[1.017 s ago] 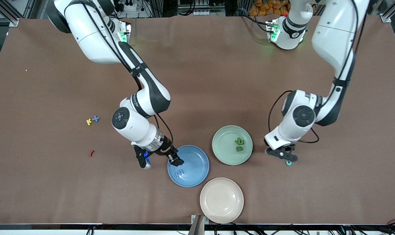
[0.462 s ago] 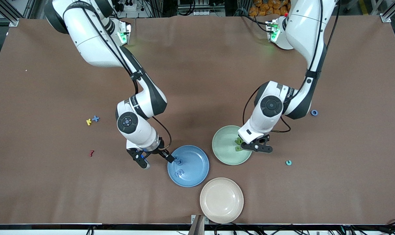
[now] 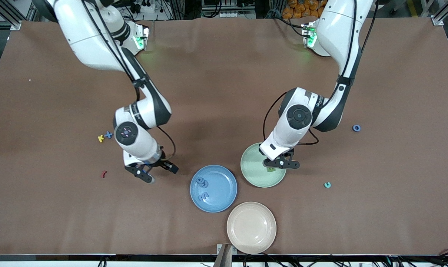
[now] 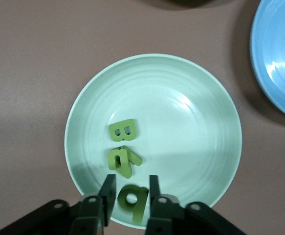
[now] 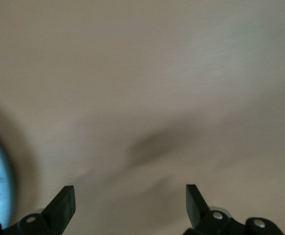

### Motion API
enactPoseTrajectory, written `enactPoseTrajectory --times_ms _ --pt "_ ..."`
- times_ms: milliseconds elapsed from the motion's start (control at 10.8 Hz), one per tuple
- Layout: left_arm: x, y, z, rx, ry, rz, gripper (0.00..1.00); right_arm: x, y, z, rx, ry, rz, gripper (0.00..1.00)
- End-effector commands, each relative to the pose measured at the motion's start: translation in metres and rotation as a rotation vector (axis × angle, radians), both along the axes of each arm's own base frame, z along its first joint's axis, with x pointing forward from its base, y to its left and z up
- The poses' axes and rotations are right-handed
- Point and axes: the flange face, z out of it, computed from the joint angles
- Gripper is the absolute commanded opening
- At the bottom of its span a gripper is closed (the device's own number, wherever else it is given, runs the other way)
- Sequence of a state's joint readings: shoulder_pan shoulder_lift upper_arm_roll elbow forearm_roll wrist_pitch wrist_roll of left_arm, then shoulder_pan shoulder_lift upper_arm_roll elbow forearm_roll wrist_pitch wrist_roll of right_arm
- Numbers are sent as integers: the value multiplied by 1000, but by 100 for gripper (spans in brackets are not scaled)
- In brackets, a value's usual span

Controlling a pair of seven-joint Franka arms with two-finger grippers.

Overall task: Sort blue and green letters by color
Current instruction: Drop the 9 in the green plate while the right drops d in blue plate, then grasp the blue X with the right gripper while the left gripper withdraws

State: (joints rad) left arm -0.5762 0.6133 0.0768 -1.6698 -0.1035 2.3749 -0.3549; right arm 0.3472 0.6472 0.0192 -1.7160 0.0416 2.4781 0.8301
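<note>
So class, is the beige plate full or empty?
Empty: the beige plate shows only its bare inside in the front view, with no letters on it.

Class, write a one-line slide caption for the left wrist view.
Left gripper holds a green letter over the green plate, two green letters already inside.

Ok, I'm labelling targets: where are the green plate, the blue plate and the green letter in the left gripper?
green plate (image 4: 196,122): left wrist view, bare inner surface.
blue plate (image 3: 220,189): front view, bare centre.
green letter (image 4: 131,199): left wrist view, its middle.
</note>
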Motion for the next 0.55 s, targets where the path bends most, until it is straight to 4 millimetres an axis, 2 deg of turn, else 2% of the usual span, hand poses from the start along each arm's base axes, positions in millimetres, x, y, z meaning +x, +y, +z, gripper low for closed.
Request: enactPoseTrajectory --times_ms 0,185,277,462 --pt "8 3 -3 -7 12 28 100 -59 -86 -5 -37 0 130 100" --pt "13 11 1 -8 6 39 100 -78 -123 -8 -53 28 176 100" --pt "22 29 1 4 0 50 100 -87 -140 -10 -61 43 186 100" --pt "45 82 5 61 -29 7 100 -100 -183 -13 -70 66 219 100"
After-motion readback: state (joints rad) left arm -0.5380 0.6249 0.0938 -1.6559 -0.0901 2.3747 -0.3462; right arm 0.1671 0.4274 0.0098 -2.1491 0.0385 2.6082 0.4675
